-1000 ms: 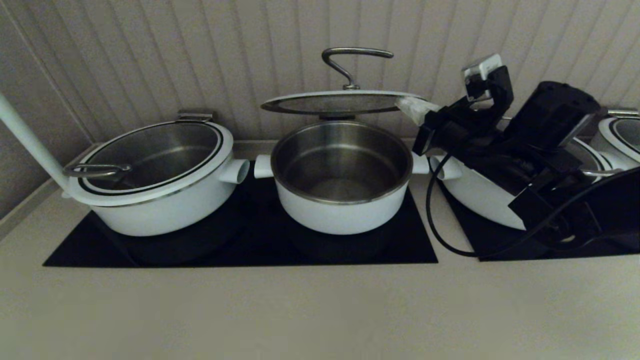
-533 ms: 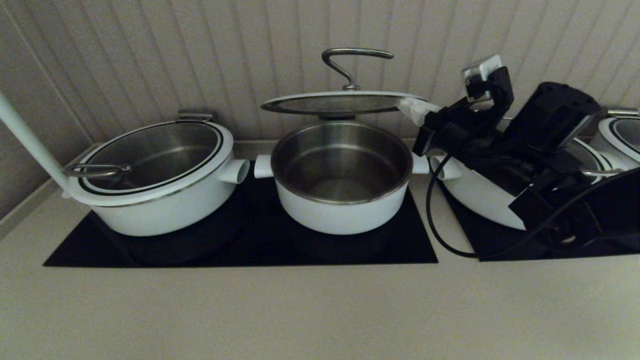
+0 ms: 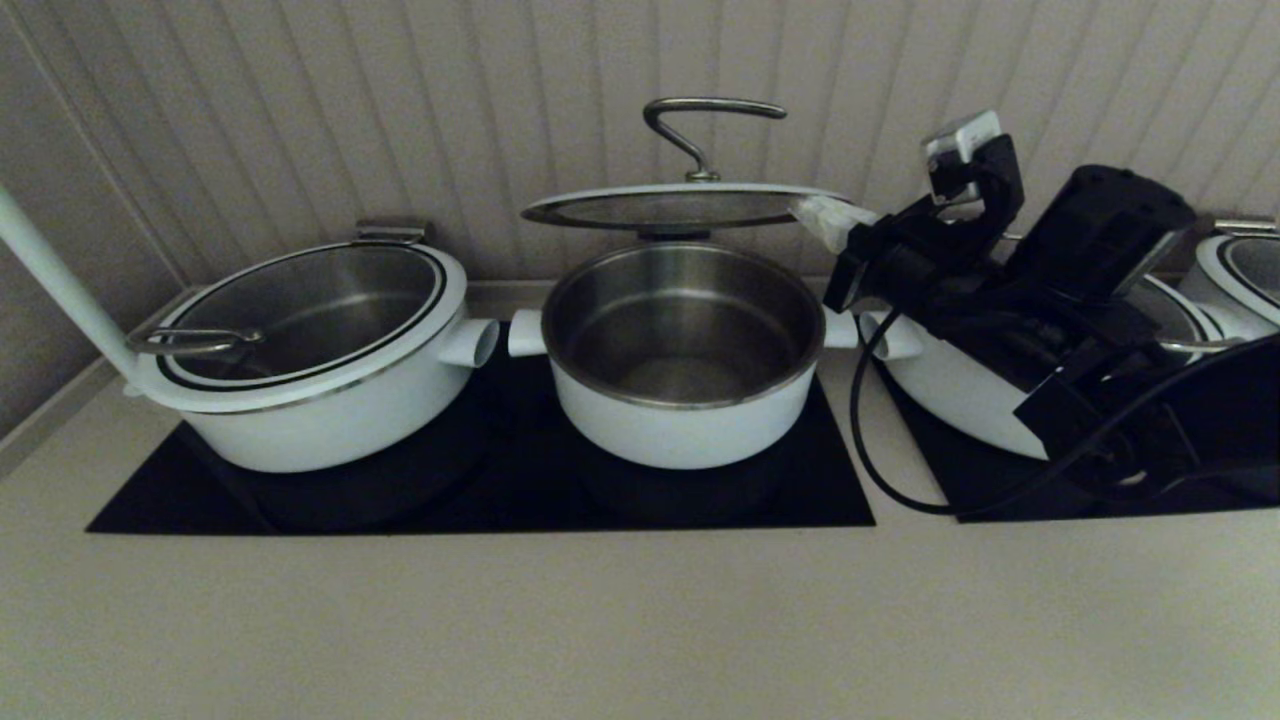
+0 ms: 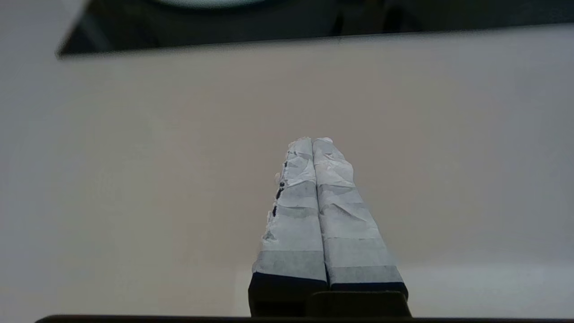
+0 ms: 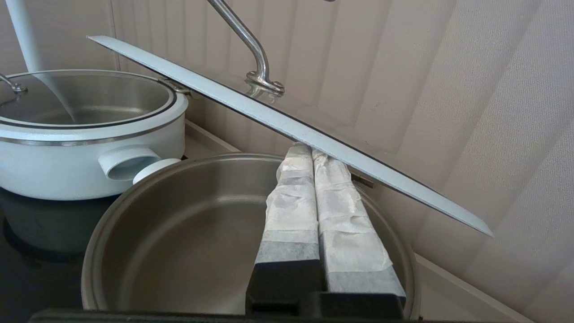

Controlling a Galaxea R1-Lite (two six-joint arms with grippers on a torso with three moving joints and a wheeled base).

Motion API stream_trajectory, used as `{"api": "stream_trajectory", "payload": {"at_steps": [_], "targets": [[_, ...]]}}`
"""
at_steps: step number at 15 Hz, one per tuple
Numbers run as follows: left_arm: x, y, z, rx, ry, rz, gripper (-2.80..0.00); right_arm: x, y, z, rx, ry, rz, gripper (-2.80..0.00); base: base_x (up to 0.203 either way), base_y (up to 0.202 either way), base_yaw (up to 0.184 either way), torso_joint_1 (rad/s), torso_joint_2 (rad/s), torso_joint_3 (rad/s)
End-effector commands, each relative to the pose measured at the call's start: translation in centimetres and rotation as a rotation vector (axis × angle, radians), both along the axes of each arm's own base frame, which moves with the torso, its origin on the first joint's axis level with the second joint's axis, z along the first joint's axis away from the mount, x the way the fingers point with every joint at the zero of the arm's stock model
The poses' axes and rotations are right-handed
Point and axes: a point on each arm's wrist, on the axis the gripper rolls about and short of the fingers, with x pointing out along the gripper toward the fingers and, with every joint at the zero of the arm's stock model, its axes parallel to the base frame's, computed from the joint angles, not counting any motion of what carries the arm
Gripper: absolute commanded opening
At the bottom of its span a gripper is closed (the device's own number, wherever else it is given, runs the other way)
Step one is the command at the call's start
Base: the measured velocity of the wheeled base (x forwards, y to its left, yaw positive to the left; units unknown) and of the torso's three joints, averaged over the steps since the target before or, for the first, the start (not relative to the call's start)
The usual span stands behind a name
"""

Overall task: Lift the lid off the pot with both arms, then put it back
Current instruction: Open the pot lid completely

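Observation:
The round white pot (image 3: 680,420) stands open on the black cooktop, its steel inside bare. The glass lid (image 3: 680,205) hovers roughly level above the pot's back rim, its curved steel handle (image 3: 705,120) pointing up. My right gripper (image 3: 818,215) is shut, and its wrapped tips touch the underside of the lid's right edge. In the right wrist view the gripper (image 5: 311,150) presses up under the lid's white rim (image 5: 287,125), above the pot (image 5: 188,242). My left gripper (image 4: 312,141) is shut and empty over bare counter, outside the head view.
A lidded white pot (image 3: 300,360) stands left of the open one, with a white pole (image 3: 50,270) beside it. Another white pot (image 3: 950,390) lies partly hidden under my right arm, and one more (image 3: 1240,265) is at the far right. The ribbed wall is close behind.

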Motion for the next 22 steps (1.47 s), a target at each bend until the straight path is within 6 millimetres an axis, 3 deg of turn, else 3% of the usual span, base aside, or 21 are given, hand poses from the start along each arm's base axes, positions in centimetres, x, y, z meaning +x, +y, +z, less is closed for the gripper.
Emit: {"api": "stream_trajectory", "payload": {"at_steps": [1,22], "targets": [[-1.0,0.0,-0.2,-0.010,-0.130,-0.004,-2.80,0.0,0.0,0.0,0.000,-0.004,0.002,-2.80,0.000,0.000,0.000,0.000,0.00,0.000],[-1.0,0.0,-0.2,-0.036,-0.133,-0.001,-2.80,0.9,-0.6,2.1,0.024,-0.064,-0.024,-2.80,0.000,0.000,0.000,0.000,0.00,0.000]]}}
